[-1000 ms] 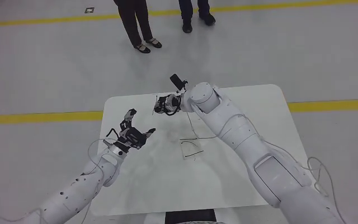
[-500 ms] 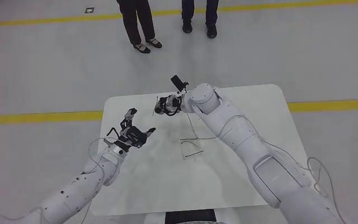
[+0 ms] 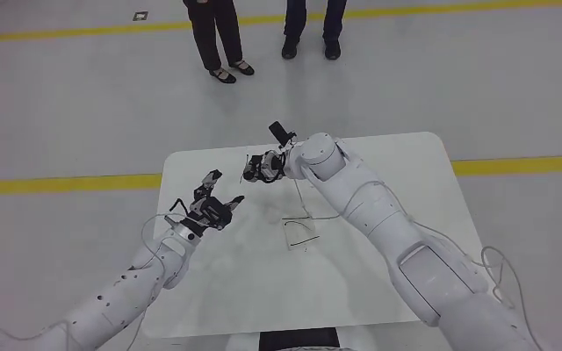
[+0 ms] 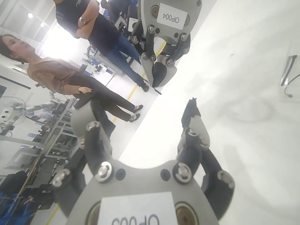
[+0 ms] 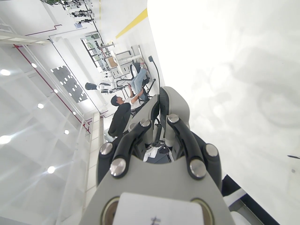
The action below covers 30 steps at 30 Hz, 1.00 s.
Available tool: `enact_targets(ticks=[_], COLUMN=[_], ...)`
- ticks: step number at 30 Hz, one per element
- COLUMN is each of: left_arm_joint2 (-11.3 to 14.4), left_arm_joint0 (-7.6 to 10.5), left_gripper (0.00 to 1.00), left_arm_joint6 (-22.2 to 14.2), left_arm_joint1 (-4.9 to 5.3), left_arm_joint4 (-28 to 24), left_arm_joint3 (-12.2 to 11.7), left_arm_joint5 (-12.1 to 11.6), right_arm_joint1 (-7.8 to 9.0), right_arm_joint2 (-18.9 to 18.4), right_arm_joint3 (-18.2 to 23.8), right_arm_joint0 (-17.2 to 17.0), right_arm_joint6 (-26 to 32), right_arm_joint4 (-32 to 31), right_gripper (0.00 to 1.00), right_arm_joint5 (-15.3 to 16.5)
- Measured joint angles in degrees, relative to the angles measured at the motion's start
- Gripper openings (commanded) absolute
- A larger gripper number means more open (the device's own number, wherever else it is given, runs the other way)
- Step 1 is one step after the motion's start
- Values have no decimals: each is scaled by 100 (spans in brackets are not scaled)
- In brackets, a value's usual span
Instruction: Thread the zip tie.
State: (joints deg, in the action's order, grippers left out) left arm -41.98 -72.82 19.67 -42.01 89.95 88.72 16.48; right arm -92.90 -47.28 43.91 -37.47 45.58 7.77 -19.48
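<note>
At rt claw (image 5: 159, 93), thin black zip tie (image 5: 156, 70), curved, square head

We see our left hand (image 4: 138, 115) with its two fingers spread wide apart and nothing between them; one finger carries a black pad (image 4: 191, 112) at its tip. It hangs over a white surface (image 4: 234, 47). Straight ahead of the fingertips, close but apart from them, the right hand (image 4: 159, 77) points back toward ours. Its fingers are pressed together on a zip tie (image 4: 157, 91), whose short black end pokes out past the tips. Farther out on the padded finger's side, well apart from both hands, a clear flat packet (image 4: 286, 71) lies on the surface with a thin black curved strand on it.
</note>
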Motion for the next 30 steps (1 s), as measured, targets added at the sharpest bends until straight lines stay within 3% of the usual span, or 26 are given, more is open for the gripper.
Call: enact_targets(ticks=[16,30], left_arm_joint2=[245,618], left_arm_joint0=[253,634], left_gripper=[31,28], left_arm_joint6=[-30,-143], left_arm_joint1=[-79,-148], left_arm_joint4=[0,0], left_arm_joint3=[-162,-350], left_arm_joint5=[-95,2], right_arm_joint1=[-46,-48], right_arm_joint2=[214,367], right_arm_joint3=[-254,-377], right_arm_joint0=[155,275], right_arm_joint6=[-55,-8], right_arm_joint4=[299,527], right_gripper=[0,0], right_arm_joint5=[0,0])
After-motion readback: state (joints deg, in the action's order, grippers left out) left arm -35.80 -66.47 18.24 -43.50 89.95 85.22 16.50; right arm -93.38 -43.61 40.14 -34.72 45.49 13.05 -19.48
